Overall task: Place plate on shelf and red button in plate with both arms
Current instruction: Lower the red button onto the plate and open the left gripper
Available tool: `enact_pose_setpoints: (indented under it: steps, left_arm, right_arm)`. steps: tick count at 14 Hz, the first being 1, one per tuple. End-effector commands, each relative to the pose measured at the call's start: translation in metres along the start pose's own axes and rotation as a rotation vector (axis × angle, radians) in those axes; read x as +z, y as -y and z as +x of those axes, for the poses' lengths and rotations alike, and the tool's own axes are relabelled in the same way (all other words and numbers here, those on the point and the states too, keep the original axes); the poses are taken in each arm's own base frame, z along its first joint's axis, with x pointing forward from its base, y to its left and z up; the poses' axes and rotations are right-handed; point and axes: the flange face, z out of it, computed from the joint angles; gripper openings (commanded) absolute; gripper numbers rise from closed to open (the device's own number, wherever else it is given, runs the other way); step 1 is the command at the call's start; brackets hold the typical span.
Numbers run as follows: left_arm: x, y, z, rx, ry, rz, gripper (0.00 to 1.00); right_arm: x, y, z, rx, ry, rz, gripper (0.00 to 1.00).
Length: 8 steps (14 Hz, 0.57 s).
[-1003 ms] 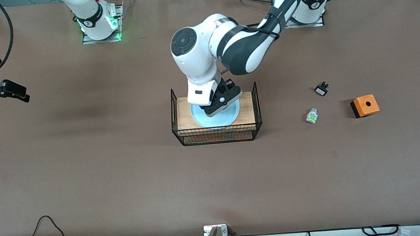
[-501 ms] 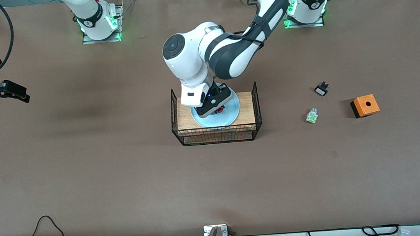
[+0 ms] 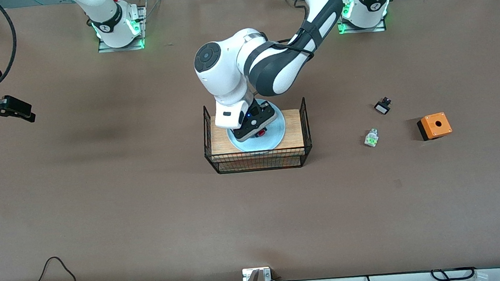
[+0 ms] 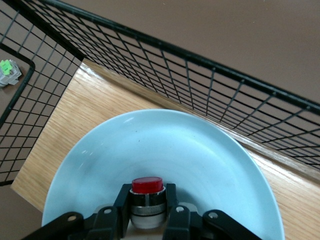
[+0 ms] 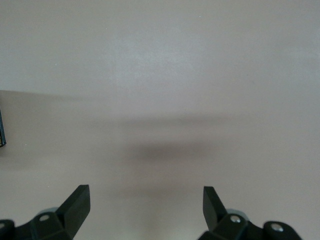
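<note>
The pale blue plate (image 3: 273, 139) lies on a wooden board (image 3: 295, 128) inside a black wire basket (image 3: 259, 163) at mid table. My left gripper (image 3: 256, 129) hangs low over the plate's middle, shut on the red button (image 3: 261, 133). In the left wrist view its black fingers (image 4: 122, 200) flank the button's (image 4: 147, 186) chrome collar, the dark red cap points forward over the plate (image 4: 200, 160), and the rest of the button's body shows between them. My right gripper (image 3: 18, 111) waits open over bare table at the right arm's end, nothing between its fingertips (image 5: 146, 205).
Toward the left arm's end of the table lie a green-and-clear part (image 3: 371, 138), a small black part (image 3: 382, 107) and an orange box with a round hole (image 3: 434, 125). The basket's wire walls (image 4: 210, 95) rise around the board.
The left arm has swung a little toward the right arm's end over the plate and its wrist has turned, so the red cap now shows under the hand. The right arm has not moved.
</note>
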Motion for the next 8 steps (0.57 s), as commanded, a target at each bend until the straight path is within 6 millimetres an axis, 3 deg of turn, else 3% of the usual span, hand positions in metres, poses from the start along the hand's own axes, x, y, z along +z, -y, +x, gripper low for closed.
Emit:
enact_pose_setpoints:
  steps: [1,2,3,6,8]
  left_arm:
    - [-0.006,0.000,0.004,-0.013,-0.041,-0.006,0.53]
    - [-0.006,0.000,0.004,-0.015,-0.041,-0.005,0.68]
    - [-0.005,0.000,0.002,-0.029,-0.037,0.000,1.00]
    - [-0.008,0.003,0.009,-0.047,-0.044,0.001,1.00]
    - [-0.025,0.007,0.017,-0.066,-0.043,-0.023,1.00]
  right_arm:
    - [-0.002,-0.002,0.002,-0.011,-0.005,-0.017,1.00]
    - [-0.002,-0.002,0.002,-0.011,-0.005,-0.016,1.00]
    - [-0.002,-0.002,0.002,-0.011,-0.005,-0.016,1.00]
    - [-0.003,0.001,0.002,-0.017,-0.007,-0.018,1.00]
    - [-0.005,0.003,0.001,-0.020,-0.010,-0.016,1.00]
